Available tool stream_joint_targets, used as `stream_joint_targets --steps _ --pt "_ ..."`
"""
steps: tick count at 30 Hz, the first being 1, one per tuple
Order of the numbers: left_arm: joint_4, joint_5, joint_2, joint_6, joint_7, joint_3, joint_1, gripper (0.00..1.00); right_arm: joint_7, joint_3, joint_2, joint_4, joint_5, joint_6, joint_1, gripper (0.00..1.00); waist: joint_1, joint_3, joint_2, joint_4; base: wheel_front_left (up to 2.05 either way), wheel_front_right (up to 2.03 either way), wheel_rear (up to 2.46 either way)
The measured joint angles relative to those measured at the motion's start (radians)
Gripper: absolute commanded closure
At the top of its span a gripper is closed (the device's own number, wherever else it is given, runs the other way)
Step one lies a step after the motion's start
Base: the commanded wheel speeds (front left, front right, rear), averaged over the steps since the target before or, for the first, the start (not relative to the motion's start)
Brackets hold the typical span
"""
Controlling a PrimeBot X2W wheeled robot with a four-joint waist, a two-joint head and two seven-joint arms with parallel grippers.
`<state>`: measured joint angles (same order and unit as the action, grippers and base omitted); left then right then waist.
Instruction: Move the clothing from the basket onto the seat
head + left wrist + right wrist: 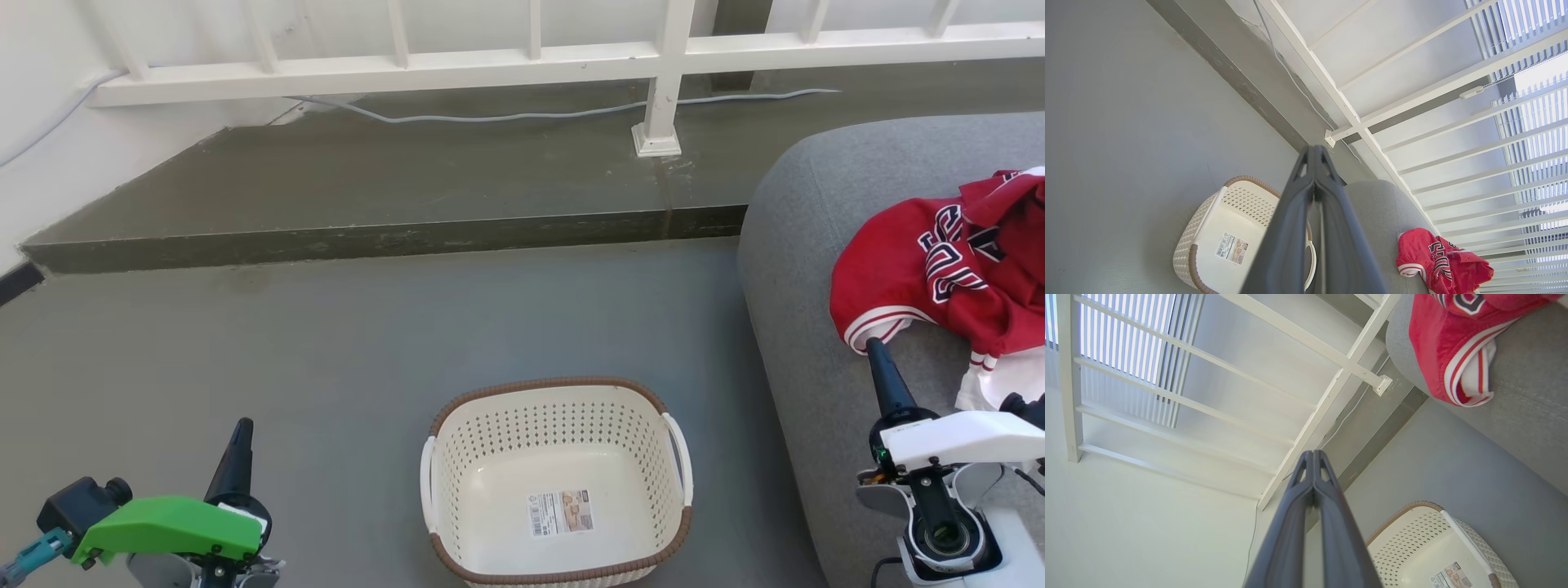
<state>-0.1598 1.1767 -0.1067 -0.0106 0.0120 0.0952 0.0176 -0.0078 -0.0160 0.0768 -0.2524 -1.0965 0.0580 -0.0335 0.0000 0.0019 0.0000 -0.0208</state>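
- The clothing (939,269) lies crumpled on top of the seat (816,204). It is smooth red jersey fabric with red-and-white striped trim and a white cloth part at its near end.
- The seat is a large rounded cushion in grey woven fabric. It sits to the right of the basket (563,429), with a strip of floor (326,351) between them.
- The basket stands upright on the floor. It has cream perforated walls and a brown woven-look rim, and the sticker label (560,512) on its bottom is in plain sight.
- Your right gripper (875,347) has its fingers pressed together on nothing. The tip is over the seat, just beside the jersey's hem; whether they touch cannot be told.
- Your left gripper (1314,151) is likewise closed on nothing, over bare floor and well apart from the basket.
- The jersey runs off the right edge of the head view, and folds break up its lettering. The right arm's white casing covers part of the white cloth, and the basket's near outer wall is partly cut off.
- Beyond are a dark raised step (384,237), a white railing (665,49) and a pale cable (506,117).
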Motion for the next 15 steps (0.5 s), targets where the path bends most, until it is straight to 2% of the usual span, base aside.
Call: stream_joint_targets --steps 15 --pt "-0.034 0.172 0.009 -0.040 -0.029 -0.040 -0.021 1.00 0.042 -0.044 -0.013 -0.009 -0.180 0.021 -0.003 1.00 0.0000 0.000 0.0000 0.008 0.00 0.00 0.00"
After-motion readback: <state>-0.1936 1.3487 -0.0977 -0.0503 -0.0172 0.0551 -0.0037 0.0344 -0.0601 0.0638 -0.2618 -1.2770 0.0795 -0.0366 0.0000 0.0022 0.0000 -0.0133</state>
